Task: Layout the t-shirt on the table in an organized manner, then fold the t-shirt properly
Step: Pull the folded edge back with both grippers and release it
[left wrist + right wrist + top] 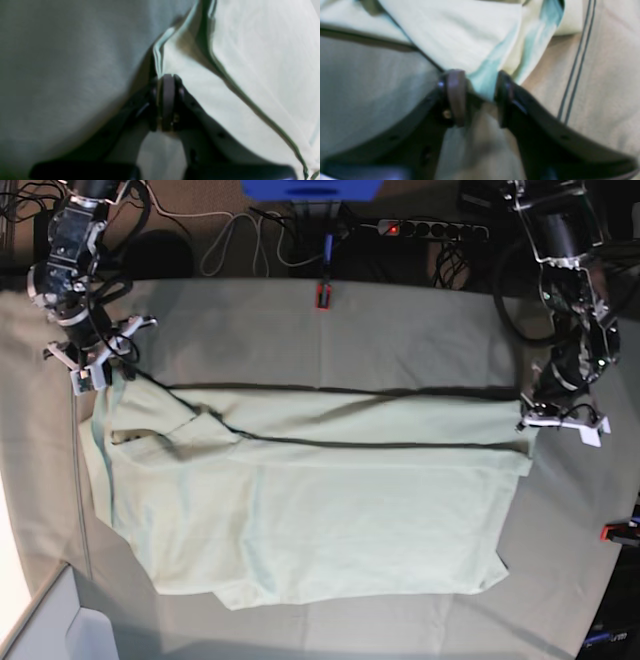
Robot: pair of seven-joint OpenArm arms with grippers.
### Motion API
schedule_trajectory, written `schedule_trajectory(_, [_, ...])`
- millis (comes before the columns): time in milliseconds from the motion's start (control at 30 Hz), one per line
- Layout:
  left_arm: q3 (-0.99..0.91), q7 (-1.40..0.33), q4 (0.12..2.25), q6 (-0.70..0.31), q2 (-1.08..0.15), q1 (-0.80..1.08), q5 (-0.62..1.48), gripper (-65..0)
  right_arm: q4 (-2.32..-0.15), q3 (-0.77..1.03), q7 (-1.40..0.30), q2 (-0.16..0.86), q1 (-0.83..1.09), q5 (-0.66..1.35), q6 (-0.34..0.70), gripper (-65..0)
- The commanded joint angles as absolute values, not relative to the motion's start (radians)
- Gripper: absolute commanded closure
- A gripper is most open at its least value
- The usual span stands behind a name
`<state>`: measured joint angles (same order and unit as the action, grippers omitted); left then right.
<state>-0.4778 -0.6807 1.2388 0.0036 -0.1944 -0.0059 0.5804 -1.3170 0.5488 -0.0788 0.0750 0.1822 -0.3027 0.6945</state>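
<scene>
The pale mint-green t-shirt lies spread across the middle of the table, its upper part folded over in a long band. My left gripper sits at the shirt's right upper corner. In the left wrist view this gripper is shut on a raised edge of the t-shirt. My right gripper is at the shirt's left upper corner by the sleeve. In the right wrist view its jaws stand apart, with a bluish fold of the t-shirt between them.
Red-orange clamps sit at the table's far edge and right edge. Cables and a power strip lie behind the table. A seam line crosses the table cloth beside my right gripper.
</scene>
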Motion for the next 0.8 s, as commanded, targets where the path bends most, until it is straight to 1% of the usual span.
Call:
schedule_trajectory(0, [-0.483,-0.665,1.260,0.001,-0.209,-0.019,0.585,0.0,-1.333,0.553,-0.053,0.093,0.177,-0.286,0.698,-7.3])
schedule_trajectory(33, [-0.483,-0.665,1.260,0.001,-0.211,-0.019,0.585,0.0,-1.333,0.553,-0.056,0.093,0.177,-0.286,0.698,-1.0])
schedule_trajectory(67, [-0.483,-0.667,1.260,0.001,-0.211,-0.019,0.585,0.0,-1.333,0.553,-0.073,0.093,0.179,-0.286,0.698,0.0])
schedule_trajectory(200, [-0.483,-0.670,1.300,0.001,-0.213,-0.008,0.585,0.0,-1.340,0.556,-0.097,0.114,0.182,-0.286,0.698,0.0])
schedule_trajectory(400, [-0.483,-0.670,1.417,0.001,-0.213,0.064,0.585,0.0,-1.422,0.671,-0.104,0.108,0.183,-0.285,0.698,0.0])
schedule_trajectory(500, [-0.483,-0.670,1.457,0.001,-0.213,0.102,0.585,0.0,-1.448,0.699,-0.104,0.107,0.208,-0.285,0.698,0.0])
schedule_trajectory(667, [-0.484,-0.670,1.577,0.001,-0.213,0.242,0.585,0.0,-1.477,0.696,-0.096,0.108,0.289,-0.285,0.698,0.0])
schedule_trajectory(767, [-0.530,-0.670,1.627,0.001,-0.200,0.325,0.585,0.0,-1.483,0.694,-0.096,0.096,0.331,-0.285,0.698,0.0])
